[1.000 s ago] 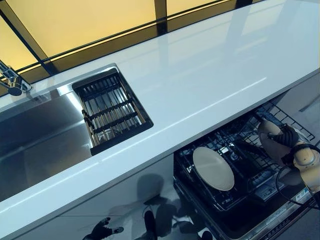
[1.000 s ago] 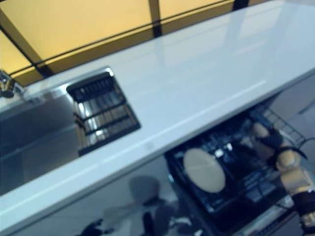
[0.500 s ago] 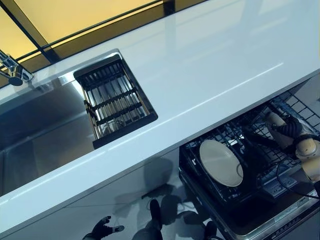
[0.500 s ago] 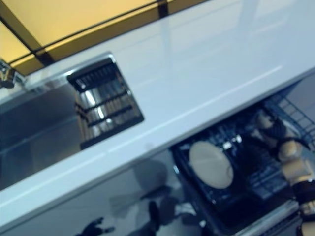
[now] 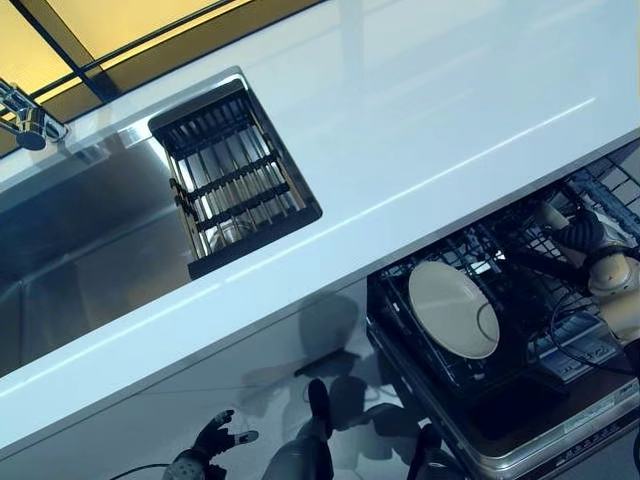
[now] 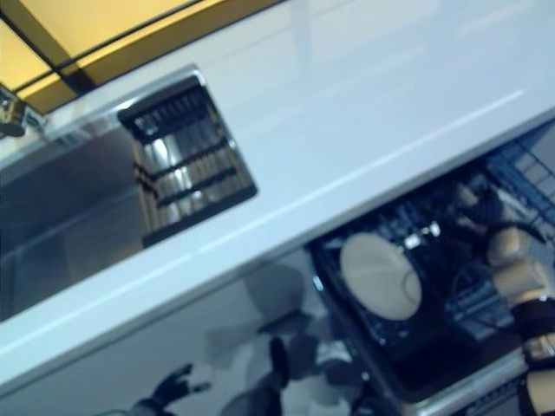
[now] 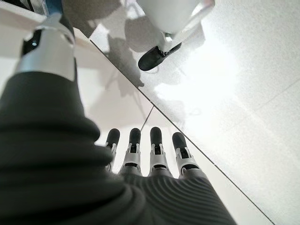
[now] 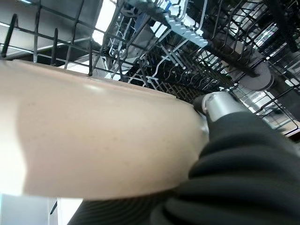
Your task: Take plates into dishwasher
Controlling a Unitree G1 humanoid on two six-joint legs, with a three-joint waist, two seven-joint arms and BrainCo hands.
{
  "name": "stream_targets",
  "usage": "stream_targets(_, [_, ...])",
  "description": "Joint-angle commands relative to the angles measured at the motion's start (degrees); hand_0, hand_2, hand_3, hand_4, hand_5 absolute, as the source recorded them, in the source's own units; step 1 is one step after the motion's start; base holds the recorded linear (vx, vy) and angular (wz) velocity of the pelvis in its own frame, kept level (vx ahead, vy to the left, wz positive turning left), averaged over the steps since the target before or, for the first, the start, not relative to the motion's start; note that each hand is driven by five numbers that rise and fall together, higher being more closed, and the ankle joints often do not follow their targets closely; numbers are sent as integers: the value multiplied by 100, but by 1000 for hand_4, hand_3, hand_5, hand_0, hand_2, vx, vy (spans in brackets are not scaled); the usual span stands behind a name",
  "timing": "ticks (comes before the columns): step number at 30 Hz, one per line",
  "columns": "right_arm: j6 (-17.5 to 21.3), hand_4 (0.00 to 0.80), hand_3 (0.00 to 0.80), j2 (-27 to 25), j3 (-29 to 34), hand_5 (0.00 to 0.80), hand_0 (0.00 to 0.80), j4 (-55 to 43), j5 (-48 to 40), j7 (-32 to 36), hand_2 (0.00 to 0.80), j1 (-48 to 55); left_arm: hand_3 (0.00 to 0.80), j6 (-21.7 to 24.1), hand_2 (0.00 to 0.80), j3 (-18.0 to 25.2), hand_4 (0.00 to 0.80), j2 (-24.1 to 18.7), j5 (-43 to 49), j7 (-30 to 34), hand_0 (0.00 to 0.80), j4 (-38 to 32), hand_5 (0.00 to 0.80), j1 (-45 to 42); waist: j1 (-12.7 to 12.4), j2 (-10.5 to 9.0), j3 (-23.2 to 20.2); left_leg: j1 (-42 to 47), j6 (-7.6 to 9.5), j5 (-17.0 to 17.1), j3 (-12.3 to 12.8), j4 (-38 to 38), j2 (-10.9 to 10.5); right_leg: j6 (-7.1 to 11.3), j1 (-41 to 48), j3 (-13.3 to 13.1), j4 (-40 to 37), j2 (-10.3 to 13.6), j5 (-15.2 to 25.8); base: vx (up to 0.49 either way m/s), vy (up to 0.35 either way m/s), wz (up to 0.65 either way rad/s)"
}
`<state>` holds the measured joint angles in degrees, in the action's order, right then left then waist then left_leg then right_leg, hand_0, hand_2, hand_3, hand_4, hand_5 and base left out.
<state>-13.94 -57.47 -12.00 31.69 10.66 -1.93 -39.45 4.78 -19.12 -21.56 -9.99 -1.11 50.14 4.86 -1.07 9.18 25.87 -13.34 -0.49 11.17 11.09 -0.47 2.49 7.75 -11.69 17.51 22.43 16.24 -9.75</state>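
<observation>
A beige plate (image 5: 453, 308) stands on edge in the black wire rack (image 5: 400, 318) of the open dishwasher, below the counter at the lower right. My right hand (image 5: 586, 238) is down in the rack to the plate's right, shut on a second beige plate (image 8: 93, 140). Only a small part of that plate (image 5: 552, 216) shows past the hand in the eye views. In the right wrist view the thumb (image 8: 220, 105) lies on its rim, with rack tines (image 8: 159, 61) just behind. My left hand (image 5: 208, 445) hangs low by the floor, fingers (image 7: 157, 145) straight and empty.
A white countertop (image 5: 420, 110) runs across above the dishwasher. A steel sink (image 5: 80, 260) with a black slatted drainer (image 5: 235, 180) and a tap (image 5: 25, 115) lies at the left. The dishwasher's open door (image 5: 540, 440) juts out at the lower right.
The camera has shifted, so the whole scene sits further right and up. The held plate shows less than before, now mostly hidden behind my right hand and the rack wires.
</observation>
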Motion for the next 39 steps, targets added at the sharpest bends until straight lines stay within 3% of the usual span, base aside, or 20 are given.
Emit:
stream_targets(1, [82,800,800,-192,-326,800,800,59,88,-27,800,-560,0,85,0,-147,0,-158,-200,-56,0,-105,0,202,-316,26,65,101,-613,-207,-169,193,539,-173,-452,-144,659,33,110,-64,13,2])
stream_targets(7, [126,800,800,-141,-433,800,800,126,78,1,800,-612,0,58,0,-131,0,-152,-263,-106,0,-93,0,185,-290,54,93,143,-619,-170,-119,62,566,-156,-475,-178,664,16,89,-38,16,-2])
stream_targets(24, [411,800,800,-152,-639,800,800,896,-74,3,800,-787,0,-9,0,22,0,-299,-321,-183,0,-37,0,172,-308,-95,79,277,-590,-154,13,-88,695,-94,-398,-180,534,-64,171,-8,-9,-1])
stream_targets(39, [348,800,800,-180,-776,800,800,1329,-151,11,800,-1019,0,-52,0,100,0,-443,-250,-171,0,-91,0,268,-396,-167,163,144,-569,-148,-3,-57,748,-87,-417,-172,429,-130,223,-8,-24,-4])
